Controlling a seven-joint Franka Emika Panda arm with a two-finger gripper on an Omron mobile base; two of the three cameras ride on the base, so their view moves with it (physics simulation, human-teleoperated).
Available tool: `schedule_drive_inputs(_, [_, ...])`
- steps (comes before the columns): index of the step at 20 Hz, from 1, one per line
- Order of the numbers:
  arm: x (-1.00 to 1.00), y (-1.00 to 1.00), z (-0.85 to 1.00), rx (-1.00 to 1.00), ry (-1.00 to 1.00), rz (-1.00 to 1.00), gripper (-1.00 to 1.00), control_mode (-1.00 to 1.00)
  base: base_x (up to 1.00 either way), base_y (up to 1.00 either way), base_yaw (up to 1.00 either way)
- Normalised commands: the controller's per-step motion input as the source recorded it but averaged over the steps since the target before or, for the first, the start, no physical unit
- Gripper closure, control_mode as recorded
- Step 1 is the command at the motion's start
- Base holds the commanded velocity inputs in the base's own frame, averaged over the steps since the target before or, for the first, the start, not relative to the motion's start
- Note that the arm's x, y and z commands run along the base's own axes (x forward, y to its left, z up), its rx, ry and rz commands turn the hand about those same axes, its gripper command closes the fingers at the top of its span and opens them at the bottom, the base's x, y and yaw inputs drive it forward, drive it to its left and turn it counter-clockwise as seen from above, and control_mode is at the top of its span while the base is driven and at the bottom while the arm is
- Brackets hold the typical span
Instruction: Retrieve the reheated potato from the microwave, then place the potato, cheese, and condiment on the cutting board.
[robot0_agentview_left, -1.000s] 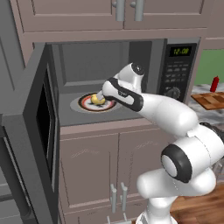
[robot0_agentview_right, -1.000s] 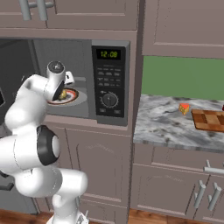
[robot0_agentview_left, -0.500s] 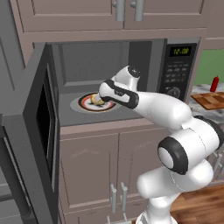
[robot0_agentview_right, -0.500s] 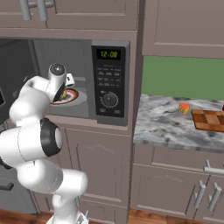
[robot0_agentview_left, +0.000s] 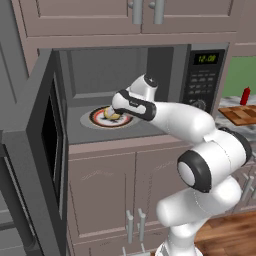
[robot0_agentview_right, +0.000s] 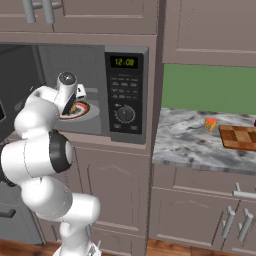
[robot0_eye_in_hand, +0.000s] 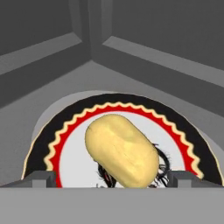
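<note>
1. Microwave (robot0_agentview_left: 200, 80): door swung wide open to your left, cavity exposed; keypad w/ green display on the right side.
2. Plate (robot0_eye_in_hand: 65, 131): round, black rim w/ red-and-yellow zigzag band, white centre; sits on the cavity floor.
3. Potato (robot0_eye_in_hand: 121, 150): pale yellow, oval, lying on the plate, slightly off-centre.
4. Gripper (robot0_eye_in_hand: 112, 178): inside the cavity, right over the plate. Jaws spread full wide, one fingertip (robot0_eye_in_hand: 40, 178) each side of the potato w/ a gap either side. Nothing held.
5. Cutting board (robot0_agentview_right: 240, 137): checkered wood, on the marble counter (robot0_agentview_right: 185, 145) well right of the microwave.
6. Cheese (robot0_agentview_right: 210, 123): orange wedge on the counter, just beside the board's left edge, not on it.
7. Condiment (robot0_agentview_left: 245, 95): red bottle, upright, behind the board in left base view.
</note>
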Motion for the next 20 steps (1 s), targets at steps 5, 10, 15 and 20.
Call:
schedule_drive_inputs(5, [0.09, 0.02, -0.06, 0.0, 0.04, 0.0, -1.0, -1.0, 0.0, 0.0, 0.0])
schedule_drive_inputs(10, [0.09, 0.02, -0.1, 0.0, 0.01, 0.0, -1.0, -1.0, 0.0, 0.0, 0.0])
schedule_drive_inputs(15, [0.09, 0.0, -0.07, 0.0, 0.0, 0.0, -1.0, -1.0, 0.0, 0.0, 0.0])
schedule_drive_inputs(20, [0.11, 0.0, -0.05, 0.0, 0.0, 0.03, -1.0, -1.0, 0.0, 0.0, 0.0])
